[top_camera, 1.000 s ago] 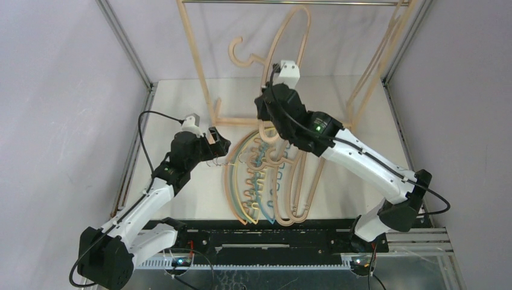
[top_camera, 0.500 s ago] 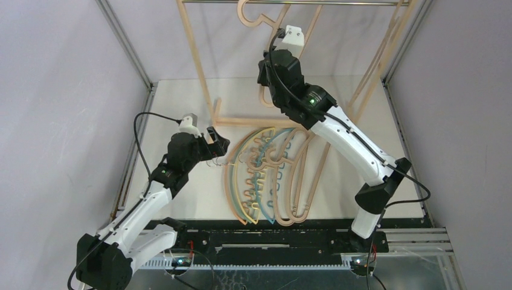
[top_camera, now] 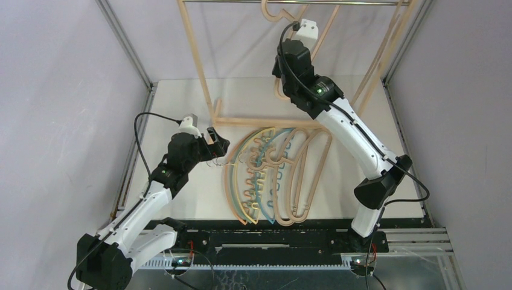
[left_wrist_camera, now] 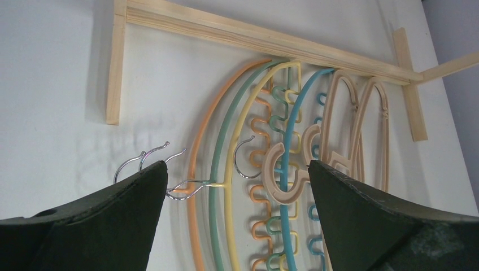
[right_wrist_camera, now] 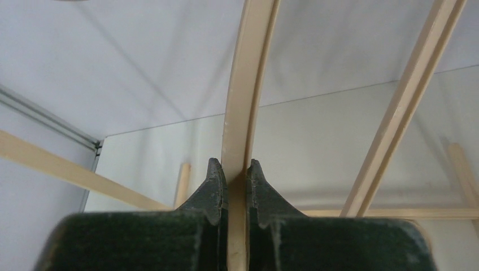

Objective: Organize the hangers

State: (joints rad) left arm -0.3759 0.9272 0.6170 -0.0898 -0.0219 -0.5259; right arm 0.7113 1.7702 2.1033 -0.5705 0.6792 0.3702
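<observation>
A pile of hangers (top_camera: 265,175) lies on the table: thin orange (left_wrist_camera: 197,169), green (left_wrist_camera: 217,152), yellow (left_wrist_camera: 237,130) and teal (left_wrist_camera: 291,147) arches with metal hooks, plus pale wooden loops (left_wrist_camera: 344,113). My left gripper (top_camera: 218,145) is open and empty, its jaws wide over the metal hooks (left_wrist_camera: 181,189) at the pile's left edge. My right gripper (right_wrist_camera: 237,169) is shut on a pale wooden hanger (right_wrist_camera: 243,113) and holds it high. That hanger's hook (top_camera: 275,13) is up by the rack's metal bar (top_camera: 241,2).
The tall wooden A-frame rack (top_camera: 196,54) stands at the back of the table. Its base crossbar (left_wrist_camera: 254,36) lies just beyond the pile. Metal cage posts (top_camera: 124,42) flank the table, with walls on both sides.
My right arm has lifted the wooden hanger up and to the right, so its hook has risen to the rack's bar. The left arm and the pile have not moved.
</observation>
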